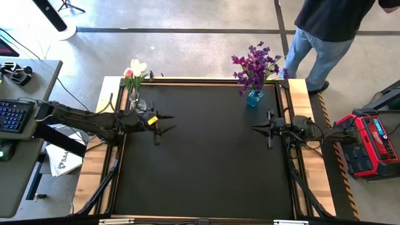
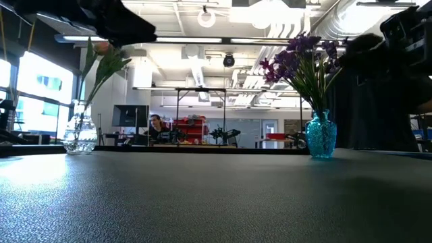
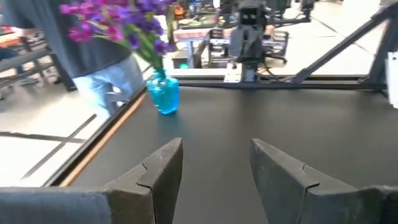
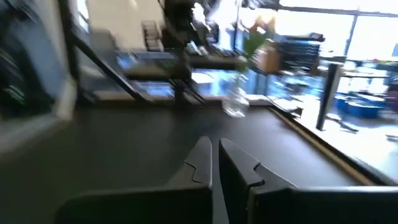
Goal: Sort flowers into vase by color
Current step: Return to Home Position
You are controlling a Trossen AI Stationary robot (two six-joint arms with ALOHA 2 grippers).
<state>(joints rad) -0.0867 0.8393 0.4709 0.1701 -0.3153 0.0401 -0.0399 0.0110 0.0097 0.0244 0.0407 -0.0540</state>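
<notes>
The purple flowers (image 1: 255, 65) stand with their stems in a blue glass vase (image 1: 254, 97) near the table's far right corner; the vase (image 2: 321, 135) also shows in the low view and the vase (image 3: 164, 94) in the left wrist view. White and pink tulips (image 1: 134, 70) stand in a clear glass vase (image 1: 136, 100) at the far left; the same clear vase (image 2: 79, 135) appears in the low view. My left gripper (image 1: 167, 122) hovers open over the table's left side. My right gripper (image 1: 256, 129) hovers shut at the right side. Neither touches anything.
A black mat (image 1: 206, 156) covers the table inside a wooden frame (image 1: 300, 94). A person in jeans (image 1: 312, 44) stands beyond the far right corner. A red tool case (image 1: 369, 144) sits to the right, a keyboard desk (image 1: 19, 119) to the left.
</notes>
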